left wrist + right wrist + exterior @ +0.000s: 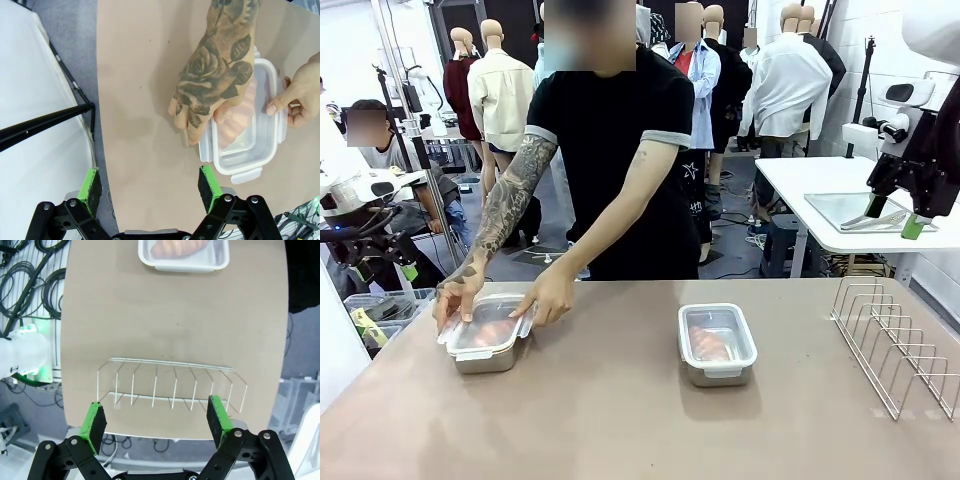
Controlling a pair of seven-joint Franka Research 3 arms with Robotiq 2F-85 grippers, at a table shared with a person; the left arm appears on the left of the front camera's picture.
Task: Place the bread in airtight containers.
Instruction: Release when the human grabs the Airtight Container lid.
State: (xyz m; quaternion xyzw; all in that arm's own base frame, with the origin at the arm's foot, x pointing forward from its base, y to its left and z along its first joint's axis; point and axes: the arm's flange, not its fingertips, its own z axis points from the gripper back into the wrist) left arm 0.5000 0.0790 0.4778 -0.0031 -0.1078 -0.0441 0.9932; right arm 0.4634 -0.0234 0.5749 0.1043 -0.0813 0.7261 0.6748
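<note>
you can see both croissants already inside the tins: one in the right container [717, 343], with its lid on, and one in the left container [486, 333], where the person's hands [548, 294] are pressing the lid down. it seems only this last closing is left. the left gripper [150, 186] and the right gripper [157, 421] hang wide apart, holding nothing.

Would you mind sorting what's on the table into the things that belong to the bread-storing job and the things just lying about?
Part of the job:
- left tin, lid on, croissant inside, the person's hands on its lid
- right tin, lidded, croissant inside

Just lying about:
- wire rack, at the table's right end
- metal tray, on the white table behind
</note>
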